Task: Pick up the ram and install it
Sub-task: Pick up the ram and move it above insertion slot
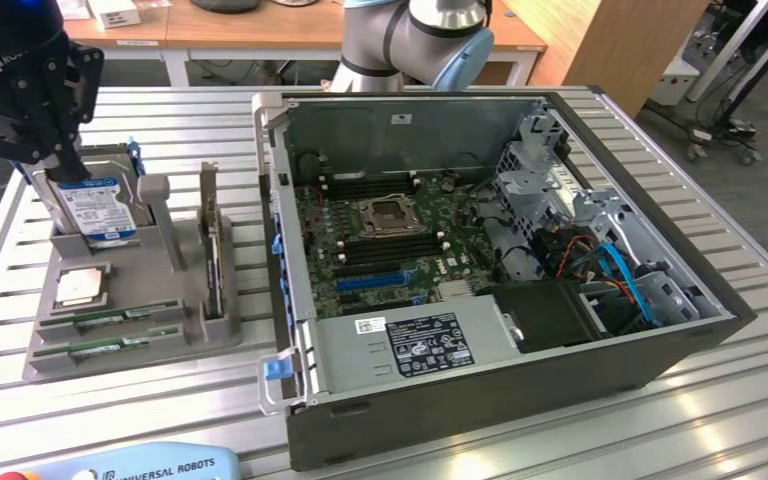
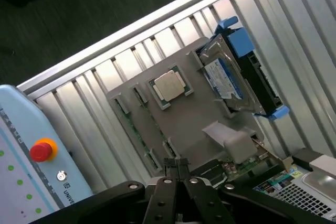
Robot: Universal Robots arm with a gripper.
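Slatted aluminium table (image 1: 704,420), desks behind. On it you've got a grey plastic parts holder (image 1: 155,205) at the ext view's left and an open dark-grey PC case (image 1: 491,400) just beside it, green mobo (image 1: 357,255) exposed. The ram, a long thin green circuit-board stick (image 1: 104,346), stands on its long edge in the holder's front slot. A second stick like it (image 1: 124,318) sits just behind, near a square silver CPU (image 1: 80,287) and an upright silver HDD w/ blue label (image 1: 95,205). The black gripper (image 2: 177,166) hangs over the holder, jaws pressed together, nothing in them, clear of the ram. Step, I reckon: approach for the pick, ram not yet lifted. Next move calls for jaws apart first, then squared across the stick's flat faces w/o clipping the slot's end tabs
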